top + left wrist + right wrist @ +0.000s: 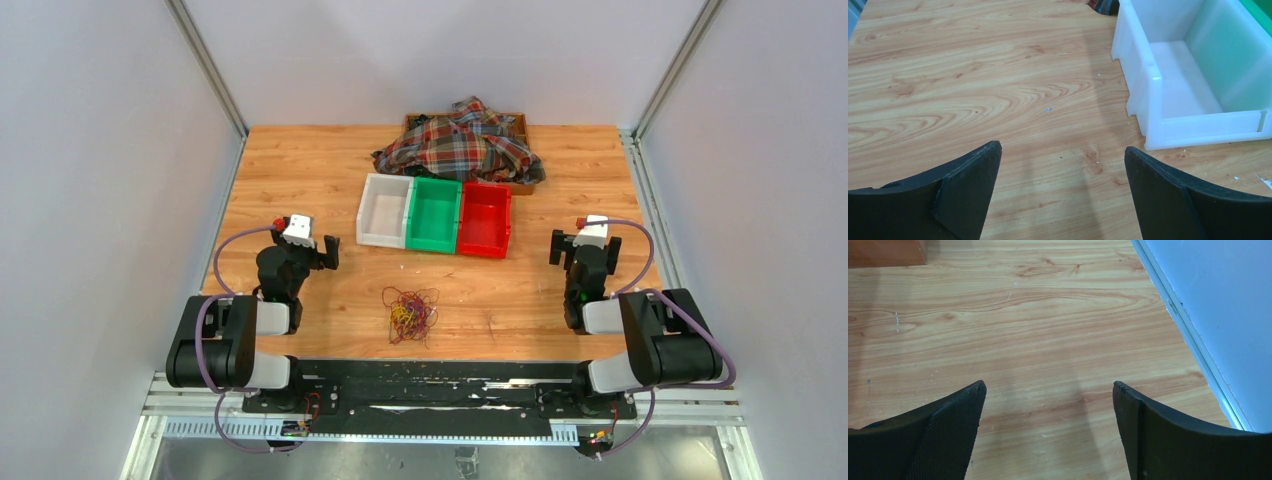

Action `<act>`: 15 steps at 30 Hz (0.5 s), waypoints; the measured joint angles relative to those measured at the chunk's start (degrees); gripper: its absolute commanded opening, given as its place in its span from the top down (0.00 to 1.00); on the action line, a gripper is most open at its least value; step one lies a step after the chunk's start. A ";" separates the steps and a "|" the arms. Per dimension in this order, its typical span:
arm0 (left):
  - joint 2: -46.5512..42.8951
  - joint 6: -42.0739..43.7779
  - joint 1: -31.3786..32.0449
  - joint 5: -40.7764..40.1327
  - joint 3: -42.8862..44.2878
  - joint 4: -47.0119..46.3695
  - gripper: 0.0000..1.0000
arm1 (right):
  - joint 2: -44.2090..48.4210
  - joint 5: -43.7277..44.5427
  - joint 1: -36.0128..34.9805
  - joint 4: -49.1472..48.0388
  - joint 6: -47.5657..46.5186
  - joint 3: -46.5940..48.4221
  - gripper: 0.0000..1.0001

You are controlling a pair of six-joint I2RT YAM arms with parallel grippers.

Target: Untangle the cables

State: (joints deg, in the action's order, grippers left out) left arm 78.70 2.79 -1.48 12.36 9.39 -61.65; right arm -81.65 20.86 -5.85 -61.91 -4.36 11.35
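So the cables (410, 314) are lying in one messy clump of dark red, yellow and purple on the near middle of the counter (300, 170), roughly between the two arms and touching neither. The left arm (285, 265) is sitting off to the left of the clump and the right arm (590, 270) is parked well over on the right. The left jaws are standing wide apart with nothing but bare wood between them, and in that wrist view the white bin (386, 210) is showing just ahead to the right. The right jaws are gaping wide apart too, holding nothing, with plain wood grain under them and the wall (1218, 300) running along the right edge of the counter. Past the cables, three bins are lining up side by side: the white one on the left, the green bin (433, 215) in the middle, the red bin (484, 220) on the right, all touching. Behind those, a plaid cloth (462, 145) is slumping in a heap over a wooden tray (520, 125) at the far edge.
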 measured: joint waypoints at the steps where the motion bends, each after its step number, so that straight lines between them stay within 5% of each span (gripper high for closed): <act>1: 0.00 0.00 0.00 0.00 0.00 -0.02 0.02 | 0.15 0.07 0.00 0.20 0.00 0.00 0.04; 5: -0.37 -0.02 0.00 -0.13 0.00 0.37 0.02 | 6.47 3.15 -0.79 7.23 0.17 0.94 0.04; 7: -2.43 -0.07 0.00 -0.57 0.61 3.58 0.02 | 12.31 6.25 -1.09 18.99 2.36 5.46 0.04; 15: -14.60 3.78 0.00 0.48 19.56 34.58 0.02 | 22.43 4.35 -0.11 46.58 13.73 21.94 0.04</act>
State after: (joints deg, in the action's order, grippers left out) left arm 64.10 6.57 -1.48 12.84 28.95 -27.07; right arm -59.22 25.21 -5.96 -15.33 9.37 33.30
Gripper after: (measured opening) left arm 0.979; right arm 0.964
